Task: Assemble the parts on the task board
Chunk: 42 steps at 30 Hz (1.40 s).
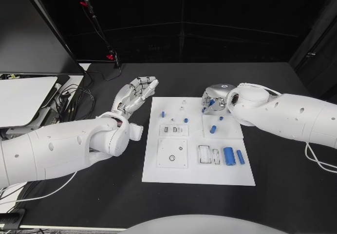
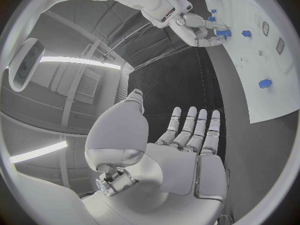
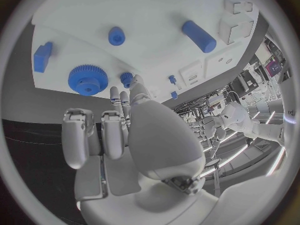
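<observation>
Right hand (image 1: pixel 216 97), fingers partly curled and holding nothing I could make out, hung over the task board's (image 1: pixel 200 175) far right corner, nearest the blue gear (image 3: pixel 86 79); left hand (image 1: pixel 135 93) lay open, off-board over the bench.

Bare board strip (image 1: pixel 200 175) nearest robot; right hand (image 1: pixel 214 97) over far corner.

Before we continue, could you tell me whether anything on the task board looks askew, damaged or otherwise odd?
Nothing stands out. The task board lies flat, and loose blue parts lie on it unassembled, none visibly damaged.
</observation>
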Tool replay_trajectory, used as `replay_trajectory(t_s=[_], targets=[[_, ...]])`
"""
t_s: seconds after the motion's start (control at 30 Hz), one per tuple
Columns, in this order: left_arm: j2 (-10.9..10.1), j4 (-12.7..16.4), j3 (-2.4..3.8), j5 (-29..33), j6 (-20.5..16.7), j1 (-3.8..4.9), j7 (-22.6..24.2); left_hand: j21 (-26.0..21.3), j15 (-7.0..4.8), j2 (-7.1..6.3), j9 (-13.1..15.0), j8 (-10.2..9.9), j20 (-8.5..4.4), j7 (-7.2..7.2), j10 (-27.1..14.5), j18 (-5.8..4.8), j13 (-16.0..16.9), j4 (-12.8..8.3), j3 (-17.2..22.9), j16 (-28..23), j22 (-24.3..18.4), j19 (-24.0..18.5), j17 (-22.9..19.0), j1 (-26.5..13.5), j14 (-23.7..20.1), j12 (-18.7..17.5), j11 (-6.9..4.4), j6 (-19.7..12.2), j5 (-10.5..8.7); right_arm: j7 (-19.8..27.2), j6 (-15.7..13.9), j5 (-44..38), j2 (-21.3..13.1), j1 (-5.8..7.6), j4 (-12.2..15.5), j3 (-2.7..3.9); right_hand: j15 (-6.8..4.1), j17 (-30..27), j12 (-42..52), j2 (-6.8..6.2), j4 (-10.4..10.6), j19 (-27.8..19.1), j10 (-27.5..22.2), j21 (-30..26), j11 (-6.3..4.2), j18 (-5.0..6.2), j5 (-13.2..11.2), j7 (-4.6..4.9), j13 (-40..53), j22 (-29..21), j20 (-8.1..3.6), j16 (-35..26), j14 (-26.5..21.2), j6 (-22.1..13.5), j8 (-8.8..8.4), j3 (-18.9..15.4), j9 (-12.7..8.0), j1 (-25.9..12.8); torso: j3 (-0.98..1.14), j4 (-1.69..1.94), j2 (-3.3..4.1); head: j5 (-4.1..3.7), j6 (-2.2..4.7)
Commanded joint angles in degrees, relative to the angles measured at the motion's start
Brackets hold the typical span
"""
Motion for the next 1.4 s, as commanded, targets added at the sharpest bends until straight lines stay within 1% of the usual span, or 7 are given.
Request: replay_trajectory(t_s=[0.03,0.23,0.37,0.5,1.03,1.2,1.4], targets=[[0.1,0.0,0.06,-0.4,0.6,0.10,17.4,0.2,0.24,0.60,-0.1,-0.3,-0.06,9.34,0.3,0.79,-0.1,0.0,0.4,-0.2,0.0,0.1,0.1,0.1,0.3,0.0,0.08,0.3,-0.03,-1.1,1.8,-0.4,0.2,0.06,-0.2,0.03,0.55,-0.1,-0.5,0.27,0.3,2.8,0.7,0.1,-0.09,-0.36,-0.3,-0.03,0.0,8.4,0.31,0.0,3.5,0.5,-0.40,0.2,0.1,0.9,-0.03,0.02,-0.04,-0.01,-0.08],[0.1,0.0,0.06,-0.4,0.6,0.10,17.3,0.1,0.24,0.64,-0.1,-0.3,-0.07,9.34,0.3,0.79,-0.1,0.0,0.4,-0.2,0.0,0.0,0.1,0.2,0.3,0.0,0.07,0.3,-0.02,-1.4,2.5,-0.4,0.9,-0.08,-0.7,0.02,0.65,-0.6,-1.1,0.67,0.5,2.6,1.1,0.0,-0.06,-0.27,-0.3,-0.03,0.0,8.0,0.42,-0.1,3.4,0.8,-0.80,0.7,0.1,1.4,-0.01,-0.03,-0.09,0.08,-0.33],[0.0,0.0,0.06,-0.4,0.5,0.10,17.3,0.1,0.24,0.66,-0.1,-0.3,-0.07,9.34,0.3,0.79,-0.1,0.0,0.4,-0.2,0.0,0.0,0.1,0.2,0.3,0.0,0.07,0.3,-0.01,-1.9,3.3,-0.4,1.3,-0.15,-0.9,0.02,0.64,-0.8,-1.4,0.72,0.5,2.5,1.3,0.0,-0.10,-0.25,-0.3,-0.06,0.0,8.0,0.45,-0.2,3.4,1.0,-0.94,0.9,0.1,1.6,0.01,0.14,-0.08,-0.04,-0.37],[-0.1,0.1,0.06,-0.4,0.5,0.10,17.3,0.1,0.24,0.66,-0.1,-0.3,-0.07,9.34,0.3,0.79,-0.1,0.0,0.4,-0.2,0.0,0.0,0.1,0.2,0.3,0.0,0.07,0.3,-0.01,-2.0,3.8,-0.4,1.6,-0.21,-1.1,0.02,0.55,-0.9,-1.7,0.89,0.7,2.5,1.9,-0.1,-0.20,-0.23,-0.3,-0.11,0.0,7.9,0.44,-0.2,3.4,1.5,-1.05,1.2,0.2,1.9,-0.03,0.01,-0.12,0.02,-0.41],[-0.2,0.1,0.06,-0.4,0.7,0.11,17.1,0.1,0.24,0.85,-0.1,-0.3,-0.07,9.34,0.4,0.78,-0.1,0.0,0.4,-0.2,0.0,-0.1,0.1,0.2,0.3,0.0,0.07,0.3,0.04,-2.6,4.8,-0.4,2.7,-0.49,-2.1,0.02,-0.08,-0.8,-3.2,1.32,1.4,2.6,5.2,0.0,-0.80,-0.27,-0.3,-0.23,0.0,8.2,-0.06,-0.2,3.4,4.4,-1.19,2.5,0.4,3.6,-0.06,0.00,-0.18,-0.04,-0.57],[-0.2,0.1,0.06,-0.4,0.7,0.11,17.0,0.1,0.24,0.93,-0.1,-0.3,-0.07,9.34,0.4,0.78,-0.1,0.0,0.4,-0.2,0.0,-0.1,0.1,0.3,0.3,0.0,0.07,0.3,0.08,-2.7,2.7,-0.4,2.7,-0.57,-2.0,0.02,-0.25,-0.4,-3.5,1.88,0.9,2.9,7.3,0.1,-1.21,-0.39,-0.2,-0.49,0.0,8.7,-0.25,-0.1,3.5,6.8,-0.56,3.8,0.6,5.5,-0.06,0.04,-0.22,0.03,-0.59],[-0.3,0.2,0.06,-0.4,0.7,0.11,17.0,0.1,0.24,1.15,-0.1,-0.4,-0.06,9.33,0.4,0.77,-0.1,-0.1,0.5,-0.2,0.0,-0.2,0.1,0.4,0.4,0.0,0.07,0.4,0.40,-1.5,-2.5,-0.4,2.3,-0.66,-1.7,0.02,-0.22,0.0,-4.4,1.84,0.7,3.2,9.1,0.4,-1.35,-0.54,-0.2,-0.55,-0.1,9.4,-0.32,0.0,3.6,8.7,-0.39,4.9,0.7,7.0,-0.06,0.03,-0.25,0.11,-0.41]])
